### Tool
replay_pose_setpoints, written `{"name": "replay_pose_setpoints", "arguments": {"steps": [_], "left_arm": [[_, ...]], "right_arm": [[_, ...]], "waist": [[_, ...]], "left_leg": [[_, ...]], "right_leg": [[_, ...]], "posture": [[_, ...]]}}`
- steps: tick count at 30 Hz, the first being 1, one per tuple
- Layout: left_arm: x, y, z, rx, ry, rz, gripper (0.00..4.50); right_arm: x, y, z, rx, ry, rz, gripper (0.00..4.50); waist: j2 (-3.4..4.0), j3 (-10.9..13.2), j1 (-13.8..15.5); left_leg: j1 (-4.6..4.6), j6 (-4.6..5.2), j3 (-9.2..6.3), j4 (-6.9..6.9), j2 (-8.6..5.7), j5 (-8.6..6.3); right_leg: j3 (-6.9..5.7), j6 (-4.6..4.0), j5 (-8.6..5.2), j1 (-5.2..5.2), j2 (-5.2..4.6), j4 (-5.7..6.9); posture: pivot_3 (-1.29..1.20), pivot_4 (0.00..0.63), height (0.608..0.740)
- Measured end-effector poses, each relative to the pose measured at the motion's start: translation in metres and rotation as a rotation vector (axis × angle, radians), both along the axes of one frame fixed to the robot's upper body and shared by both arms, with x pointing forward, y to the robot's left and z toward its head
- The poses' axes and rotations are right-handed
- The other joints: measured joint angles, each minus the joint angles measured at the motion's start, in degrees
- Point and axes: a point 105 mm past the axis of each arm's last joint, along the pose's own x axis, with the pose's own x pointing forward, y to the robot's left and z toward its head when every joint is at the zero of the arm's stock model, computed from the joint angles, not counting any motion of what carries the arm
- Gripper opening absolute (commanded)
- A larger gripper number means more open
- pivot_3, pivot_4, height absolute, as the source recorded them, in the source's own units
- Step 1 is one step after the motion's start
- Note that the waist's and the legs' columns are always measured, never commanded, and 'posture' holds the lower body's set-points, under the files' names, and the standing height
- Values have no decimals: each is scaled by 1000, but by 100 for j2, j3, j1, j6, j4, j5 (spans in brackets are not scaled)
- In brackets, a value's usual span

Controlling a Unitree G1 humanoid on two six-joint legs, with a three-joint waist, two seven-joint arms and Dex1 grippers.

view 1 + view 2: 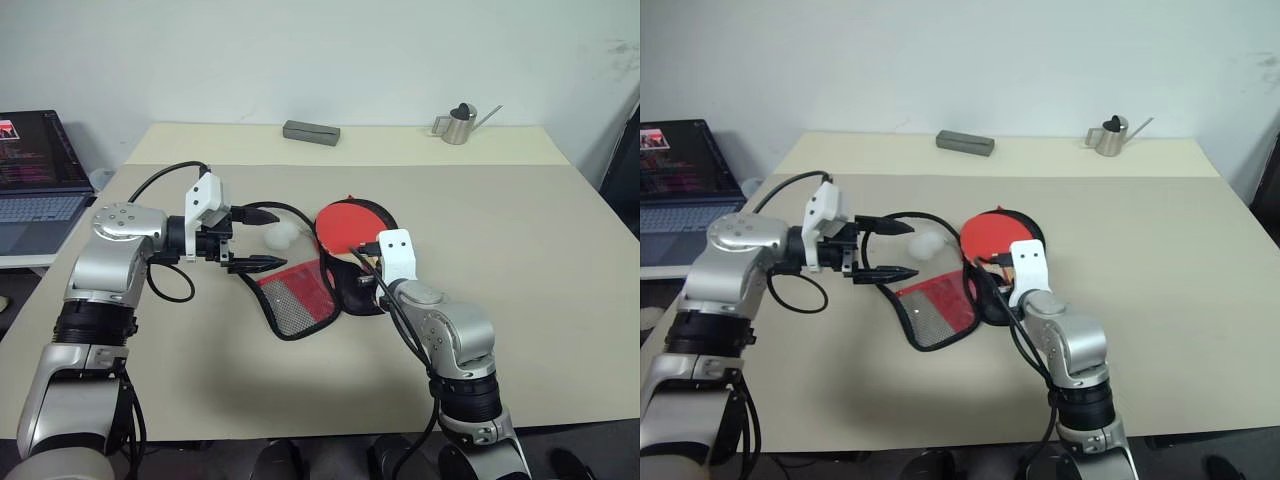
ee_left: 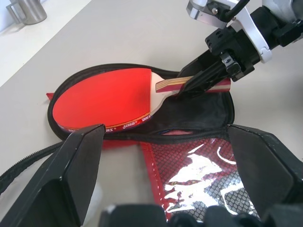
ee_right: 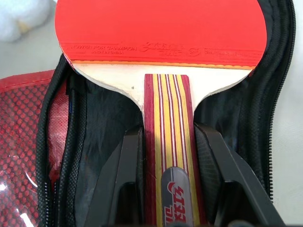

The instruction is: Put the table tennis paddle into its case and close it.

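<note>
The right hand (image 3: 168,189) pinches the table tennis paddle (image 2: 109,97) by its handle, blade lying inside the open case (image 2: 199,113); the left hand (image 1: 245,240) hovers spread. Best seat the handle fully before releasing, then fold the flap

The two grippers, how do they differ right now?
The left gripper hangs in the air above the table, jaws wide open and empty; the right gripper is low over the open case, jaws shut on the table tennis paddle by its handle. The left points sideways toward the case; the right points forward along the paddle. Both have black fingers and white wrist mounts.
</note>
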Motion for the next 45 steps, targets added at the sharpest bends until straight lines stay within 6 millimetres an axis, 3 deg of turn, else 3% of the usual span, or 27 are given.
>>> {"name": "replay_pose_setpoints", "arguments": {"steps": [1, 9, 12, 18, 22, 26, 29, 35, 45], "left_arm": [[0, 0, 0, 0, 0, 0, 4500], [0, 0, -1, -2, 1, 6, 4500], [1, 1, -2, -5, 2, 14, 4500], [2, 4, -4, -15, 5, 44, 4500], [5, 22, -3, -32, -6, 141, 4500], [-4, 45, -25, -15, 55, 214, 4500], [-7, 53, -35, -7, 80, 251, 4500], [-10, 89, -34, 52, 41, 394, 4500], [5, 112, -62, 97, 54, 544, 4500]], "right_arm": [[0, 0, 0, -1, -1, 1, 1144], [0, 5, 3, 19, -17, 20, 3646], [-2, 6, 12, 10, -50, 51, 3646], [-9, 12, 56, 50, -188, 185, 3646], [-14, 7, 93, 147, -257, 341, 3646], [-20, -13, 117, 144, -297, 497, 3646], [-24, -28, 120, 119, -283, 587, 3646], [-41, -65, 102, -25, -222, 775, 3646], [-43, -82, 107, -87, -262, 869, 3646]], "waist": [[0, 0, -1], [0, 0, 1], [0, 0, 1], [-1, 0, 1], [-1, 0, 3], [0, 0, 7], [-2, 0, 21], [-3, 0, 35], [-4, 1, 45]], "left_leg": [[0, 0, 0, 0, 0, 0], [0, 0, -1, 0, 0, 0], [0, 0, -2, 0, 0, 0], [0, 0, -3, 1, 1, 0], [0, 0, -5, 1, 0, 0], [1, 1, -6, -1, 3, -1], [0, 1, -8, 1, 1, 0], [3, 3, -2, 2, 0, -2], [6, 3, -3, 4, 2, -1]], "right_leg": [[0, 0, 0, 0, 0, 0], [0, 0, 0, 0, 0, 0], [-1, 0, 0, 0, 0, 1], [-3, 0, 0, 1, 1, 1], [-5, 0, 0, 5, -1, -1], [-9, -1, -1, 6, -4, -4], [-11, -1, -1, 7, -4, -4], [-6, 0, -1, 10, -9, -8], [-7, 0, -1, 11, -6, -6]], "posture": [[0, 150, 740], [0, 150, 740], [0, 150, 740], [0, 150, 740], [0, 150, 740], [0, 150, 740], [0, 150, 740], [0, 150, 740], [0, 150, 740]]}}
